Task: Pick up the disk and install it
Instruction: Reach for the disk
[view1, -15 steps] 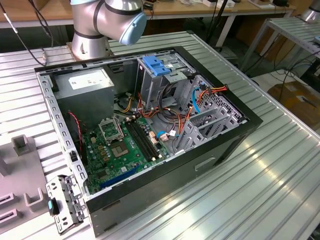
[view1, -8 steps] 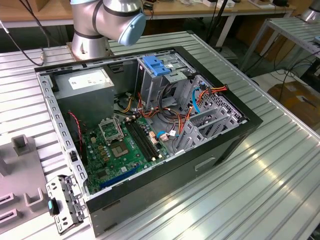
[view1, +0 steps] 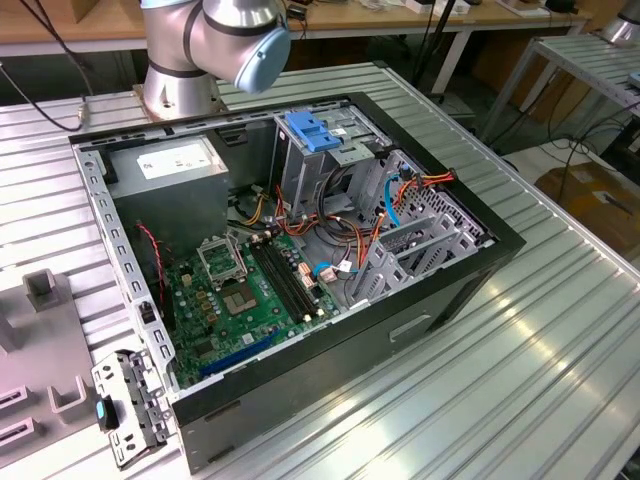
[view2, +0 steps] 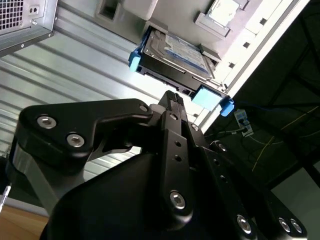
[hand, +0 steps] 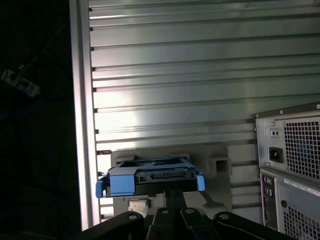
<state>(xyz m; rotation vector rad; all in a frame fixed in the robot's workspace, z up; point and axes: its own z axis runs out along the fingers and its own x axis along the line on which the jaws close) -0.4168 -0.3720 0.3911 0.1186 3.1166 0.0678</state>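
Exterior view, left to right: grey fixture blocks (view1: 40, 290) on the slatted table (view1: 560, 340), cut off by the frame edge. A loose metal bracket (view1: 128, 408) with a blue tab lies beside the case corner. The arm (view1: 215, 40) is cropped at the top. The open PC case (view1: 330, 345) lies on its side. Inside it:
- grey box (view1: 165, 170) with a white sticker, print too small to read
- green motherboard (view1: 245, 300)
- light-blue bracket (view1: 315, 130) on the drive cage
- orange and red cables (view1: 420, 180) toward the exterior view's right

Second wrist view: the gripper (view2: 173, 96) has its fingers pressed together with nothing between them. The tip is just beside the near edge of the disk (view2: 175, 50); can't tell if it touches. The disk stands upright in a grey holder (view2: 180, 15) at the table edge, outside the case, with blue rails on both sides. Its label is white with a blue band, and the text is not legible at this angle.

First wrist view: the disk (hand: 150, 177) is end-on just beyond the gripper (hand: 172, 192), connector face toward the camera, label face hidden. The case rear (hand: 290, 160) is near the holder (hand: 220, 165). It has a power socket and a white label cut off by the frame.
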